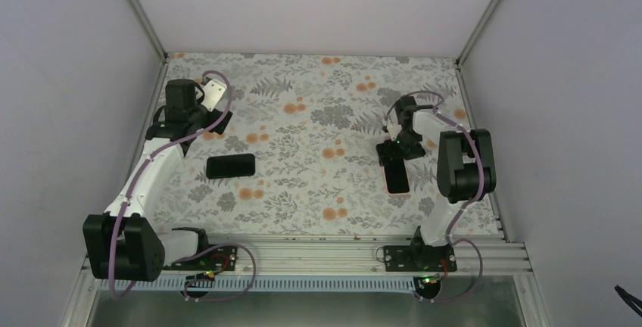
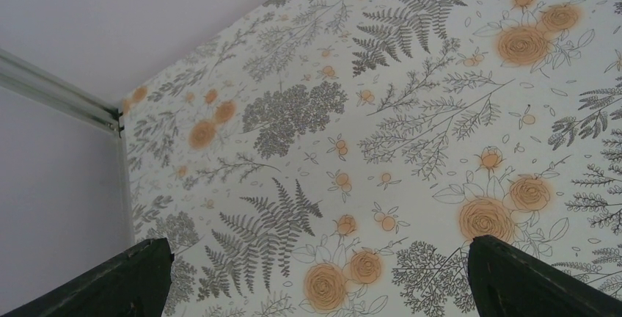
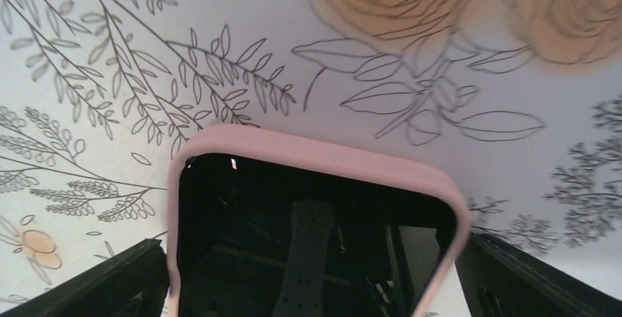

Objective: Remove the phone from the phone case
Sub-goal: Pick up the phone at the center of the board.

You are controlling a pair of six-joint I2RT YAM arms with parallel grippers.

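The phone (image 3: 242, 207) lies screen up on the flowered table, in a pink phone case (image 3: 315, 152) whose rim frames the black glass. In the top view the phone case (image 1: 396, 181) is at the right, below the right wrist. My right gripper (image 3: 312, 243) is open and low over it. One finger (image 3: 110, 280) stands just outside each long side of the case's end. In the top view the right gripper (image 1: 394, 157) is over the case's far end. My left gripper (image 2: 317, 247) is open over bare table at the far left, as the left gripper (image 1: 193, 126) in the top view, holding nothing.
A black phone-shaped slab (image 1: 230, 166) lies flat on the table (image 1: 318, 115) right of the left arm's forearm. White walls with metal posts (image 1: 140, 9) close in the table on three sides. A rail (image 1: 318, 255) carries both bases at the near edge.
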